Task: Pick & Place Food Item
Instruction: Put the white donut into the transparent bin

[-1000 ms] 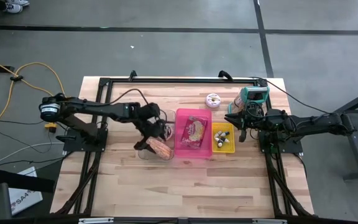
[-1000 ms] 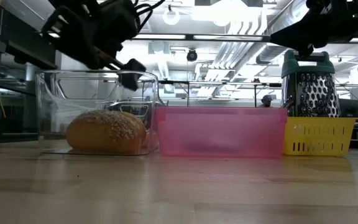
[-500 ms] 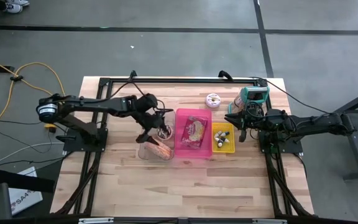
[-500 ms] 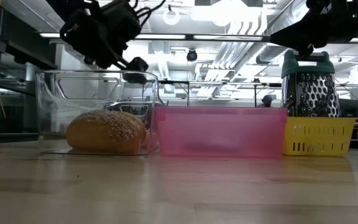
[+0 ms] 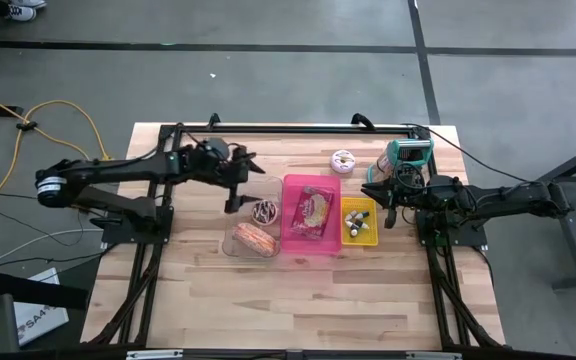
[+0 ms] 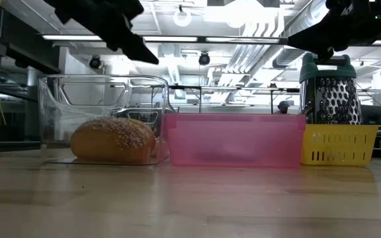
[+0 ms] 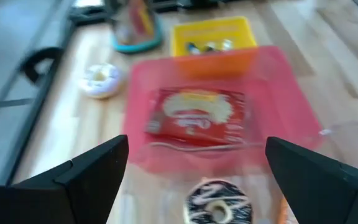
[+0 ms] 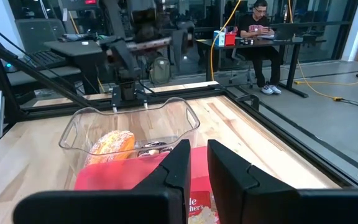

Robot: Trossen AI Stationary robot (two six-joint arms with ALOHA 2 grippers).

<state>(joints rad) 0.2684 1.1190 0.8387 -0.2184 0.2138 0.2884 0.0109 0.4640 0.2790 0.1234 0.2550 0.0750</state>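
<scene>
the left gripper (image 5: 246, 183) hangs above and behind the clear tub (image 5: 251, 227), jaws spread wide and empty, likely done placing. the seeded bun (image 5: 256, 238) lies in that tub beside a chocolate doughnut (image 5: 265, 210). right of the tub stand a pink bin (image 5: 311, 215) and a yellow basket (image 5: 359, 221). farther right, the right gripper (image 5: 380, 197) waits, jaws nearly closed, empty. the wooden surface (image 5: 298, 290) sits on grey floor.
</scene>
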